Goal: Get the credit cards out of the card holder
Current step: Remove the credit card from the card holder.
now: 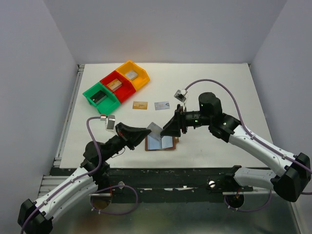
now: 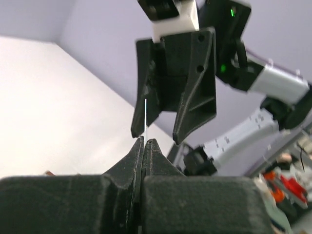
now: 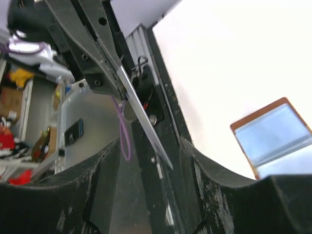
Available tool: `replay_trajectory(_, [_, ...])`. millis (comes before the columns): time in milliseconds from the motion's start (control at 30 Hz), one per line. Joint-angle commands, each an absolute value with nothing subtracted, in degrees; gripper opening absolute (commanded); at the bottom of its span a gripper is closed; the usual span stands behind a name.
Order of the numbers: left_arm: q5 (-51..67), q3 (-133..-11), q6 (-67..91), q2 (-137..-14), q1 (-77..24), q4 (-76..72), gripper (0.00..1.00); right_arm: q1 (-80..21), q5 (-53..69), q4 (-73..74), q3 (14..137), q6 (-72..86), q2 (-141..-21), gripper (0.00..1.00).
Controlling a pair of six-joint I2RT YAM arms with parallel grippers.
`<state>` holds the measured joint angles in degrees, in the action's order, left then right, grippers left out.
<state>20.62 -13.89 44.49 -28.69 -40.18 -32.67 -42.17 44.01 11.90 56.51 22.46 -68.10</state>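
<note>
Silvery card [image 1: 155,128] clamped in left gripper [image 1: 148,130], its tip between parted fingers of right gripper [image 3: 149,146]

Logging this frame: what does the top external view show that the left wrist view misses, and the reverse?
Only top external: the card holder lying open on the table, a gold-tan card and a silvery card already out beyond it, and the coloured bins. Only left wrist: the held card seen edge-on, a thin line rising from the shut left gripper toward the open right gripper. Both: the two grippers facing each other tip to tip, with that card at their tips.
</note>
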Motion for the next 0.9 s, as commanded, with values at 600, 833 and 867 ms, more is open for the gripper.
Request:
replay_trajectory(600, [-2.0, -3.2, 54.0, -28.4, -40.0, -63.9, 0.0, -41.7, 44.2, -43.8, 45.0, 53.9, -76.5, 0.56])
replay_trajectory(833, [-2.4, -3.0, 54.2, -28.5, -39.9, -63.9, 0.0, -41.6, 46.5, -46.5, 45.5, 55.5, -78.2, 0.41])
replay_trajectory(867, [-2.4, -3.0, 54.2, -28.7, -39.9, -64.0, 0.0, -41.7, 46.8, -47.1, 45.5, 55.9, -78.3, 0.39])
